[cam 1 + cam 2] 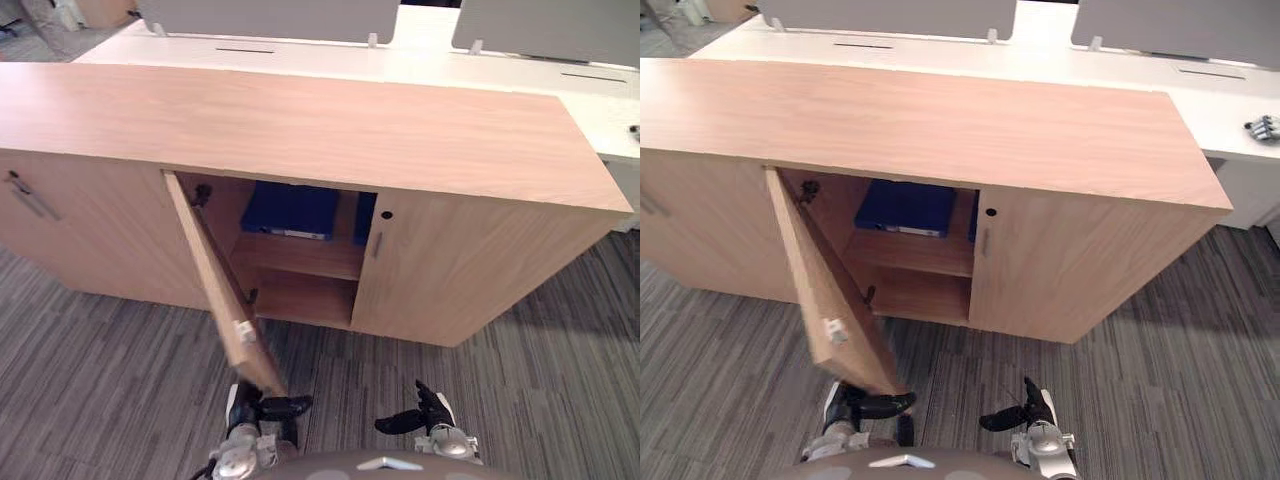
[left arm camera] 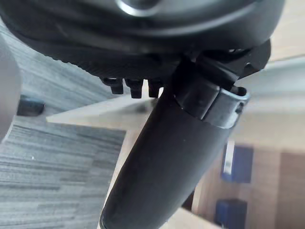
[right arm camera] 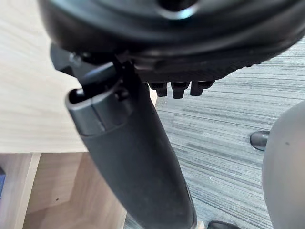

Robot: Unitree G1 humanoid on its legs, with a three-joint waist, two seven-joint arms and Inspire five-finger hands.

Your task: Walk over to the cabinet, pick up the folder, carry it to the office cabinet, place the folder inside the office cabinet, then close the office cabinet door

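A low wooden office cabinet [image 1: 300, 125] stands in front of me on the carpet. Its middle door [image 1: 222, 290] hangs open, swung out toward me. Inside, a blue folder [image 1: 292, 210] lies on the upper shelf [image 1: 305, 255]; it also appears as a blue shape [image 2: 237, 163] in the left wrist view. My left hand [image 1: 262, 408] hangs low, just below the door's outer corner, with fingers relaxed and nothing in it. Low to the right, my right hand [image 1: 415, 418] is also open and empty. I cannot tell whether the left hand touches the door.
The cabinet's right door [image 1: 450, 270] and left door [image 1: 80, 230] are closed. A white desk [image 1: 420, 50] with grey partitions [image 1: 270, 18] runs behind the cabinet. A small grey object [image 1: 1262, 127] lies at the desk's right edge. Striped grey carpet [image 1: 100, 380] lies all around me.
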